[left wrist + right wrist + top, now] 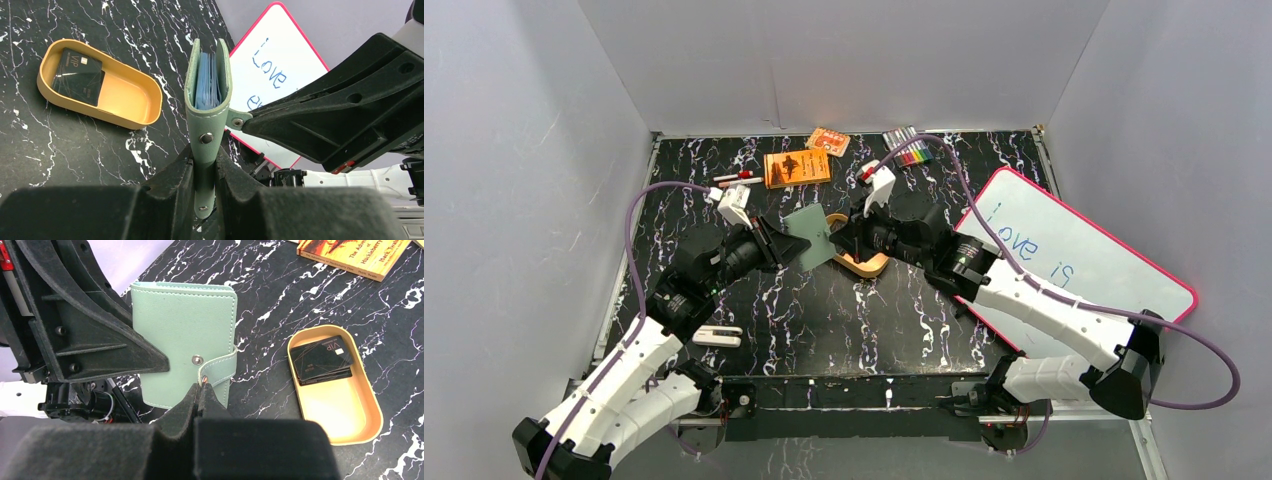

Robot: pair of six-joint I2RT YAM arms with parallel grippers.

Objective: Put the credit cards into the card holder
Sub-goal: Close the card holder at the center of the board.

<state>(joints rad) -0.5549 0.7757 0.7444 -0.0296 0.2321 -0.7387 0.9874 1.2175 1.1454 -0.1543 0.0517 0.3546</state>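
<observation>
Left gripper [204, 167]: jaws clamped tight on the lower edge of the card holder [182, 325], which stands on edge at frame centre in the top view, its covers slightly parted. Right gripper [201, 390]: jaws all but closed, pinching the end of the snap tab [220, 365]. Credit cards [321, 360] lie stacked in the golden tin [337, 415], right of centre in the right wrist view.
</observation>
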